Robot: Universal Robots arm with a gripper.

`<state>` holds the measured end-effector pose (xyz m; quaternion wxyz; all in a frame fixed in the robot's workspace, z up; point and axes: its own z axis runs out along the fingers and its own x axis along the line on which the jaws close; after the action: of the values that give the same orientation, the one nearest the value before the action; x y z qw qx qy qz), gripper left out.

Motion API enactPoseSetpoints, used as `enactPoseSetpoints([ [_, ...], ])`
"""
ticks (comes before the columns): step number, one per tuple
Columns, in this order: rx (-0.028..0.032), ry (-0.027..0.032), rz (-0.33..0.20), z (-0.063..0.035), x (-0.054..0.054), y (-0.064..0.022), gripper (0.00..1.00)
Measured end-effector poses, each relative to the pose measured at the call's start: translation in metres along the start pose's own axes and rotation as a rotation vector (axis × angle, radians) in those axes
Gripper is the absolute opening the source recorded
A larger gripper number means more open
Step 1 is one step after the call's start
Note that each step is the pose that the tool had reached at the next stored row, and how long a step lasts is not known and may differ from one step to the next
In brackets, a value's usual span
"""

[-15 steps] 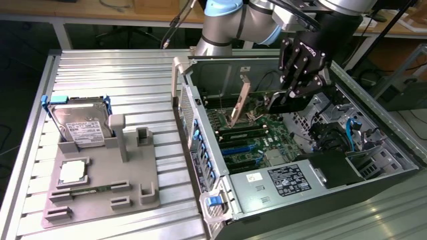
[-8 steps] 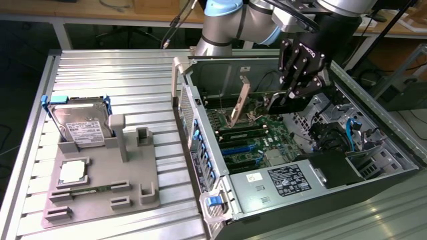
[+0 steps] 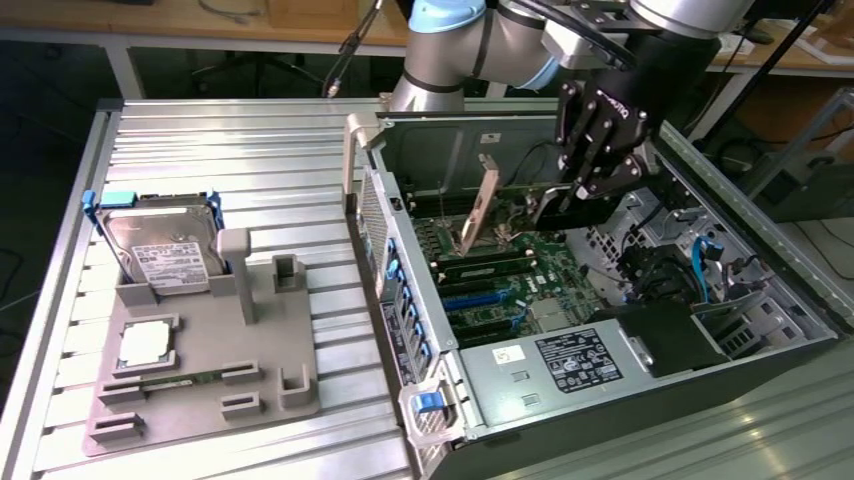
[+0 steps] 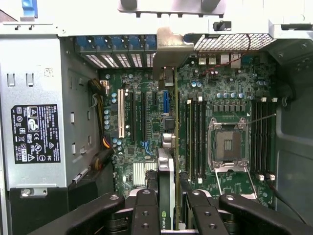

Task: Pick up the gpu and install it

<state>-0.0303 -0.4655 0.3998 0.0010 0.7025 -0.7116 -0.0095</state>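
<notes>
Your claw (image 3: 563, 203) is clamped on the gpu (image 3: 487, 200); the card sits edge-on between the fingers (image 4: 145, 210), inside the open computer case (image 3: 747, 330); its silver bracket faces the rear slots, low over the motherboard (image 4: 142, 122); whether it touches, you cannot tell.
</notes>
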Motion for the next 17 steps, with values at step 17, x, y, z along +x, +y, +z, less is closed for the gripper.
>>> enactPoseSetpoints([
  [17, 0.0000, 0.0000, 0.000, 0.0129, 0.000, -0.0002, 0.27],
])
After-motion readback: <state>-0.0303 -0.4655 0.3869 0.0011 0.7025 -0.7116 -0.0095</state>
